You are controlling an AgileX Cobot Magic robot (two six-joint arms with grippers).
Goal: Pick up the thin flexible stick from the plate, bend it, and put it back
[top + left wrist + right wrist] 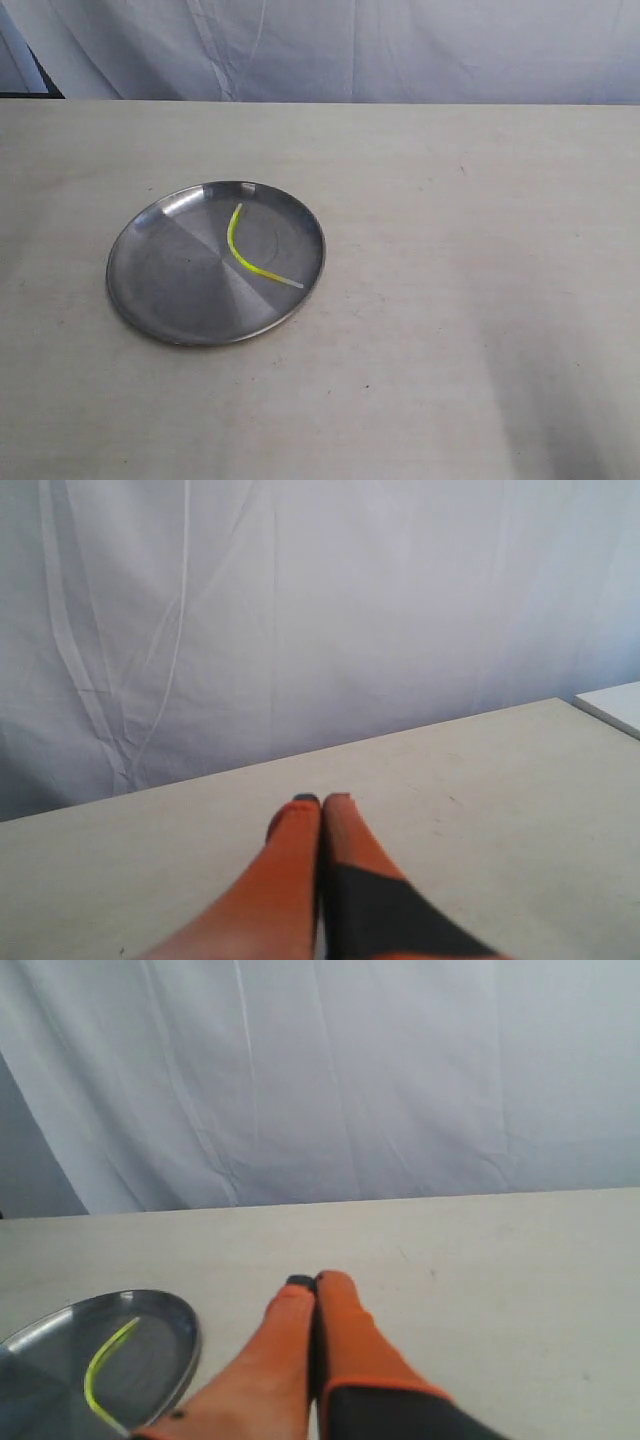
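The thin flexible stick (243,254), neon yellow-green with a whitish tip, lies curved on the right half of the round silver plate (160,275), left of the table's middle in the exterior view. Neither arm shows in that view. The right wrist view shows the plate's rim (185,1345) and the stick (100,1372) to one side of my right gripper (316,1282), whose orange fingers are pressed together, holding nothing. My left gripper (320,800) is shut too, empty, over bare table, with no plate in its view.
The pale tabletop (460,300) spreads wide around the plate. A white cloth backdrop (350,45) hangs behind the far edge. A white slab's corner (615,705) shows at the edge of the left wrist view.
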